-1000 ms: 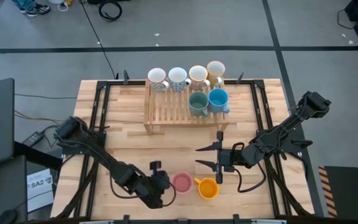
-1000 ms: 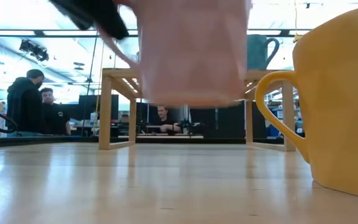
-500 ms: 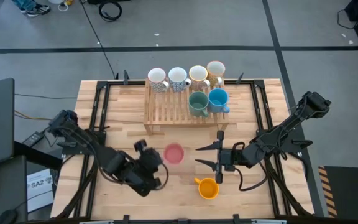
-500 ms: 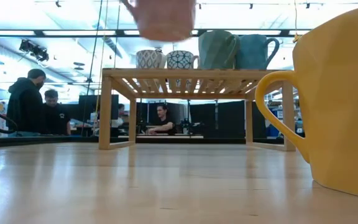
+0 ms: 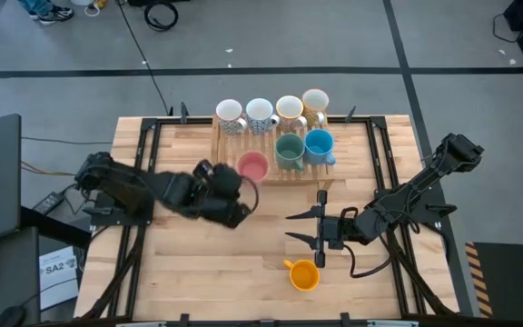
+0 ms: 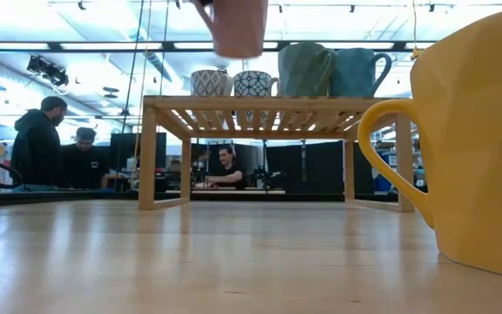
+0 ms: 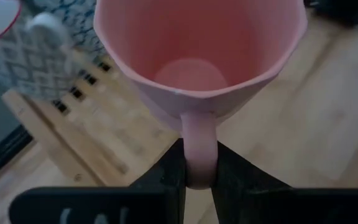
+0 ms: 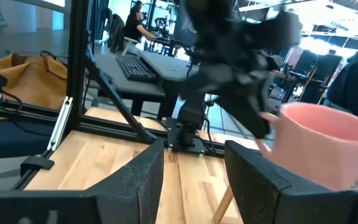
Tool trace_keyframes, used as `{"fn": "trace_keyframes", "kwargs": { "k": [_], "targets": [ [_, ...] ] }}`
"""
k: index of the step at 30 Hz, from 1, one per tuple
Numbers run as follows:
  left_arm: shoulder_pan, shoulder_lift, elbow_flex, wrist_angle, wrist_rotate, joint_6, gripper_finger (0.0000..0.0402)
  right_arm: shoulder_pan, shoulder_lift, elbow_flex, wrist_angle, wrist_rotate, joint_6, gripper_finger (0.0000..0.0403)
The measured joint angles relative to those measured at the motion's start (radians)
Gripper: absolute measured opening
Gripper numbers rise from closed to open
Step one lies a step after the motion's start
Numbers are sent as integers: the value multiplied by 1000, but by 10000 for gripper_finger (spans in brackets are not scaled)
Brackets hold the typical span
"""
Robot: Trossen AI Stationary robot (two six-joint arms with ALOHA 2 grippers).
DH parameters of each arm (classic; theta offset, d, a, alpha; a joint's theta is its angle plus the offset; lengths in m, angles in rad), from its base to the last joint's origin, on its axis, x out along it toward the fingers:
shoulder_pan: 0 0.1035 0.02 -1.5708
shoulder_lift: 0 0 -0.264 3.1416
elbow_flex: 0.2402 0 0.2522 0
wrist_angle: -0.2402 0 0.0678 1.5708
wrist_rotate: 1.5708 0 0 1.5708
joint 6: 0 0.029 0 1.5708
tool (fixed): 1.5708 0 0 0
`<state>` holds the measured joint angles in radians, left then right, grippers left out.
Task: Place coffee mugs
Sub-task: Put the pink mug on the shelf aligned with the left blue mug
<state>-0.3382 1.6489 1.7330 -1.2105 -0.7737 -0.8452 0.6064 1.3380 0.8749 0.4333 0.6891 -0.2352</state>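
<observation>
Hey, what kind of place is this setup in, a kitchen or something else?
Not a kitchen: probably a robotics lab or open workshop. People sit at desks behind the table, a keyboard lies on a workbench, and cables trail over the concrete floor.

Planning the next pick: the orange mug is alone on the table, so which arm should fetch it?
Right. Its hand is held part open well above the orange mug's height, while the left hand is shut on the pink mug over the wooden rack.

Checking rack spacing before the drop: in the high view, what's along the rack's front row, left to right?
Pink mug, held over the rack by the left claw → dark green mug → blue mug.
</observation>
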Motion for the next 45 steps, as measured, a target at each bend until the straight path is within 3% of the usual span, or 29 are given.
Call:
{"fn": "trace_keyframes", "kwargs": {
  "k": [7,13,45],
  "targets": [
    [156,6,-7,-6,33,2,55,0,0,0,-1,0,0,175],
    [231,6,-7,-3,127,-1,55,0,0,0,-2,-1,0,175],
    [259,94,-7,82,139,1,73,0,0,0,-9,-3,-3,175]
  ]
}}
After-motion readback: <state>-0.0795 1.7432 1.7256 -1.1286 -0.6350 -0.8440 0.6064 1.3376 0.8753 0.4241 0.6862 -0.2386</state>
